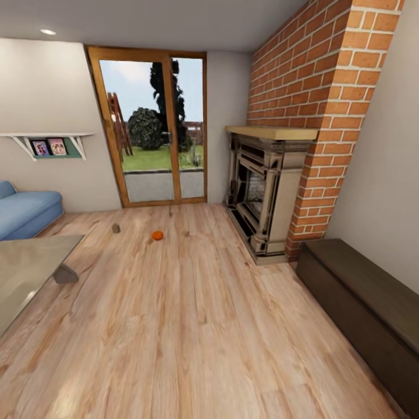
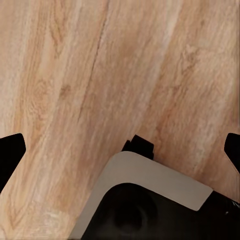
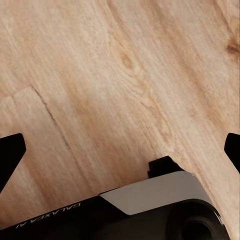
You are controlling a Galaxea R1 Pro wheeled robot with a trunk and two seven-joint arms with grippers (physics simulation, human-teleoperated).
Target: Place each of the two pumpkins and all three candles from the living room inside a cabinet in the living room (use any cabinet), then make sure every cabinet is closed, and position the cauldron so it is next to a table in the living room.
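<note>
A small orange pumpkin [image 1: 157, 235] is seen sitting out on the open wood floor [image 1: 192, 326], between the glass patio door [image 1: 152, 128] and the glossy grey coffee table [image 1: 29, 273] at the left edge. A small stubby thing, maybe a candle [image 1: 116, 228], is spotted just left of it, too tiny to be sure. The dark brown cabinet [image 1: 366, 302] is parked along the right wall, beside the brick fireplace [image 1: 267, 192], fronts shut. Both the left gripper [image 2: 120, 150] and the right gripper [image 3: 120, 150] are held spread wide over bare floorboards, nothing pinched.
</note>
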